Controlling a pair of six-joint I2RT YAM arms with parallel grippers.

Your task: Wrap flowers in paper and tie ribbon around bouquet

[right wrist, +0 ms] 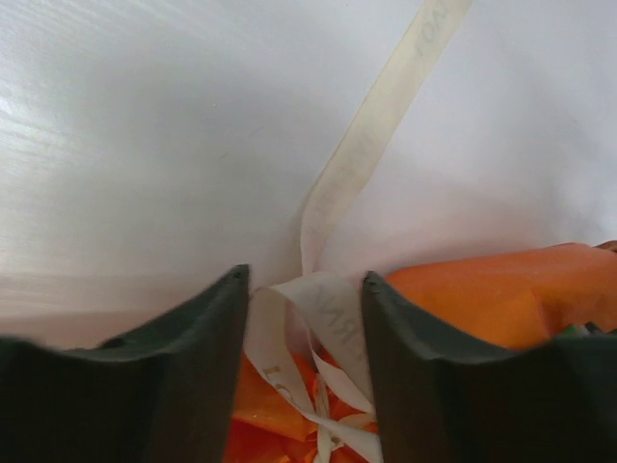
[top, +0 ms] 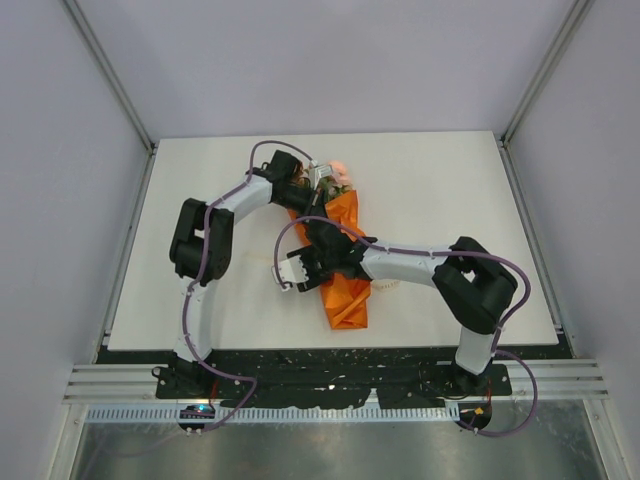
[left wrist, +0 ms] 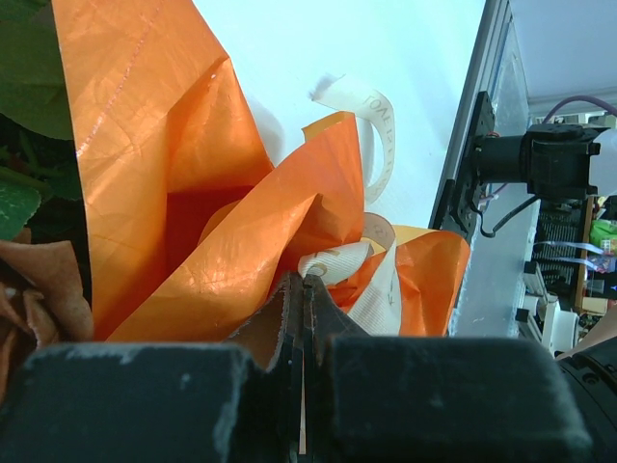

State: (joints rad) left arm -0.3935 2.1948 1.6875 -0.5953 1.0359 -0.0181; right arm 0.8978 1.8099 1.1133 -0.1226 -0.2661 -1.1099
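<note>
I see the bouquet (top: 346,295) lying on its side mid-table (top: 450,180), narrow end toward me. Its crinkly orange paper (left wrist: 183,183) stands in loose creased folds. The flowers (top: 340,171), pale pink with green leaves, show at the far wide end. The cream ribbon (right wrist: 359,159) crosses the paper and trails onto the table.

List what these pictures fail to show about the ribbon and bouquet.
- Top view: the right arm covers the middle of the bouquet; whether it is tied is hidden.
- Left wrist view: the left pincer is shut, but its own fingers hide what, if anything, it pinches.
- Right wrist view: the ribbon leaves the top edge; its end is cut off.
</note>
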